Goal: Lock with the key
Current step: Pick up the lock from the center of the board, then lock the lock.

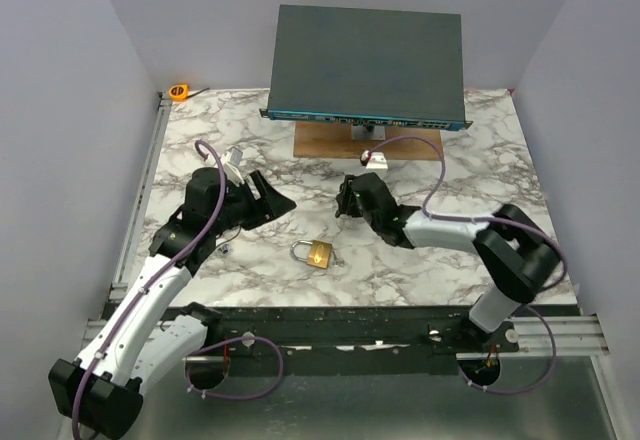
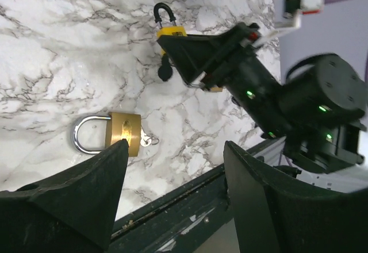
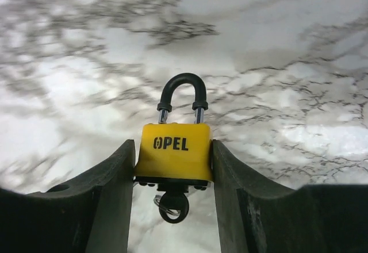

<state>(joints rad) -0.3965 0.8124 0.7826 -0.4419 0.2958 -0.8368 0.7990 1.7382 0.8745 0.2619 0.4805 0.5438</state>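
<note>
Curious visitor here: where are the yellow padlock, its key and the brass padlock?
yellow padlock (image 3: 172, 155): right wrist view, its body.
key (image 3: 173, 208): right wrist view, black head.
brass padlock (image 2: 126, 132): left wrist view, its body.

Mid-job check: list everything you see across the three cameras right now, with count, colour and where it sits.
yellow padlock: 1, yellow body with a black shackle, held between the right gripper's fingers, mid-table
black key: 1, black head, in the yellow padlock's bottom
brass padlock: 2, brass with a silver shackle, one lying flat near the front centre, apart from both grippers, one partly hidden behind the right gripper
silver key: 1, silver, at the front brass padlock's base
flat device: 1, dark grey, far side
wooden block: 1, brown, under the flat device
orange item: 1, far left corner, too small to identify
table: 1, white-grey marble
left gripper: 1, black, open, empty
right gripper: 1, black, closed on the yellow padlock
</note>
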